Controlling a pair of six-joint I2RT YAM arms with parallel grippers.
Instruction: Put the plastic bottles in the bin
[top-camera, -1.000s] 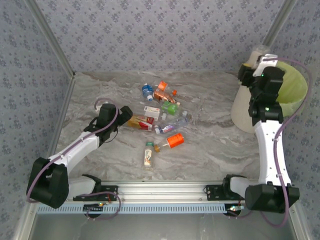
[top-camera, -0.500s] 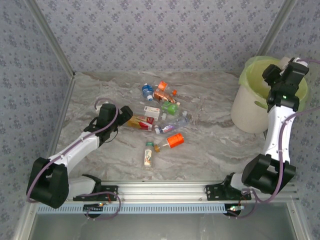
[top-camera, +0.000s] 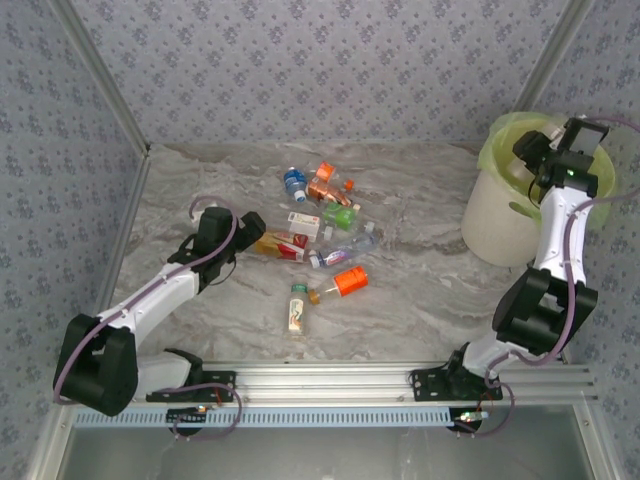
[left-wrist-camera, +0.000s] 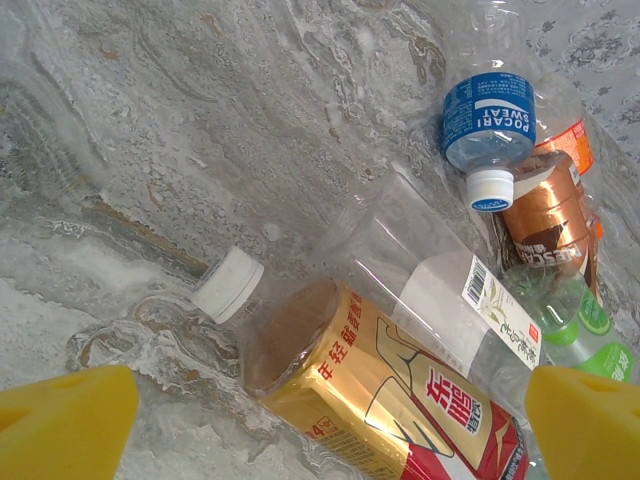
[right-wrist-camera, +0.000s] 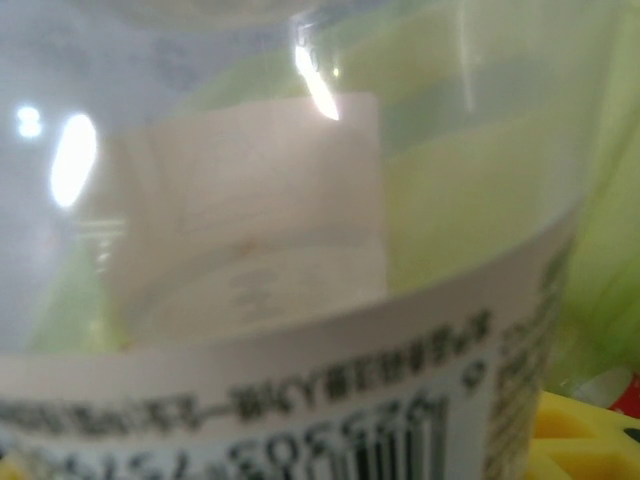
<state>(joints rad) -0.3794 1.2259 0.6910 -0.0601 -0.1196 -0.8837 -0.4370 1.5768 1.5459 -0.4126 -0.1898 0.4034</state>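
Right jaws clamped on clear white-labelled bottle (right-wrist-camera: 300, 300), now above bin (top-camera: 490, 228) mouth, swung over from beside it; we judge release next. Left jaws apart above gold-labelled bottle (left-wrist-camera: 380, 400). Other plastic bottles (top-camera: 350, 281) clustered mid-table (top-camera: 420, 300).

- Left arm (top-camera: 150, 295): white links, black joints, lilac cable looped along it.
- Right arm (top-camera: 560, 240): same white, black and lilac cable.
- Fingers (left-wrist-camera: 65, 420): yellow, blocky.
- Bases (top-camera: 95, 365): black, on silver rail (top-camera: 330, 378).
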